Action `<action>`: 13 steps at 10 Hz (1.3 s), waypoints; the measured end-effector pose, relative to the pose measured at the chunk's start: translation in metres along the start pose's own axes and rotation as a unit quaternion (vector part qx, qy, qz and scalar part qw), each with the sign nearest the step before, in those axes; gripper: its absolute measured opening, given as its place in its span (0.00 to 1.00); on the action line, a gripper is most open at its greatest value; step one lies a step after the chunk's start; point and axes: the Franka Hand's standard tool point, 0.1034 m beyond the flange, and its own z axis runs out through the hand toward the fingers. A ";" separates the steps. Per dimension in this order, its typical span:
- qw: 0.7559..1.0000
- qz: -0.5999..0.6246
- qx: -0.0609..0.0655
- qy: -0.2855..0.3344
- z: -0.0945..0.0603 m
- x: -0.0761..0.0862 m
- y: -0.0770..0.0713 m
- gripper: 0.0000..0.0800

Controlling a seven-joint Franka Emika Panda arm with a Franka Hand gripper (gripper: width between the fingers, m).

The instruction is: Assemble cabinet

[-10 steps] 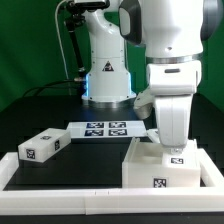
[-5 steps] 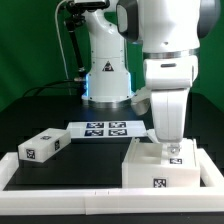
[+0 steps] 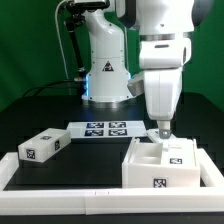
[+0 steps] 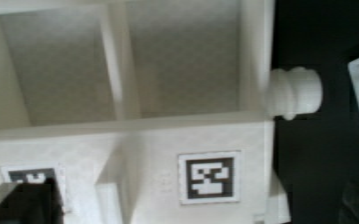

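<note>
Exterior view shows one white arm [image 3: 160, 70] over a black desk [image 3: 100, 155]. There is also one cabinet [image 3: 165, 168], one marker board [image 3: 105, 128] and one small white block. The cabinet sits by the desk edge nearest the camera, toward the exterior view's right corner, just inside a raised white rim [image 3: 60, 172] that runs along that edge. The block lies near the same edge toward the exterior view's left, and the marker board lies flat further back, about mid-desk. The jaws hang straight down at the cabinet's rear top edge, very close to it. Whether they touch it is unclear, they are spread wide, and nothing is seen held between them. In the wrist view two dark fingers show, one at each lower side. The cabinet is a boxy body of smooth, matte white plastic with thin straight walls. Two open rectangular compartments are parted by one wall, and their floors look faintly grainy. It carries square black-and-white tags, two of them seen from outside and two by the wrist camera, one cut off. A short, round, ribbed white peg [image 4: 295, 92] stands out at its side wall.
</note>
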 end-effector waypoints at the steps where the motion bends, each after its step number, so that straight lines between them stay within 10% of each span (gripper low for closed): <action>1: 1.000 -0.003 -0.003 0.000 -0.001 -0.003 -0.010 1.00; 10: 0.989 -0.145 -0.039 0.017 0.009 -0.013 -0.068 1.00; 13: 0.990 -0.140 -0.031 0.015 0.015 -0.011 -0.081 1.00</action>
